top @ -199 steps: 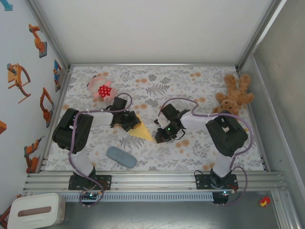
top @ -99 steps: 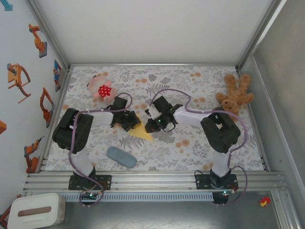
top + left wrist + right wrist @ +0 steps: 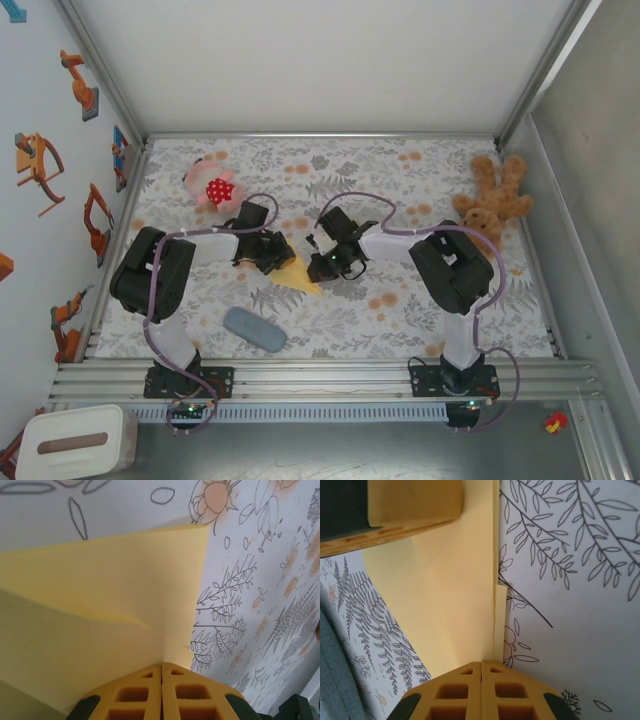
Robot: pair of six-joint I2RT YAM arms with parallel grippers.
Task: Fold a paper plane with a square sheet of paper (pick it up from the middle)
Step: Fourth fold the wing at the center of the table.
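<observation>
Judged from how it lay, the job stood at an early-to-middle stage; the square sheet of paper (image 3: 299, 274) was already folded down to a creased yellow wedge with overlapping layers, but it was no slim dart with a centre crease, so the narrowing folds and the wings looked left to do.

Nearest the arm bases lay a grey-blue pad (image 3: 254, 328), apart from the work and touched by neither arm; beyond it, at mid-table on the floral cloth (image 3: 400, 320), sat the wedge between the two grippers, its point turned toward the near right.

The left gripper (image 3: 274, 254) was at the wedge's far-left edge with its jaws pressed together; its wrist view showed the layers running right up to the fingertips, though whether paper was pinched between them I could not tell. The right gripper (image 3: 326, 263) met the wedge from the right, fully closed, its tip against a narrow folded flap along the paper's edge.

Farthest off, a pink toy (image 3: 212, 187) and a brown teddy bear (image 3: 490, 200) lay well clear.
</observation>
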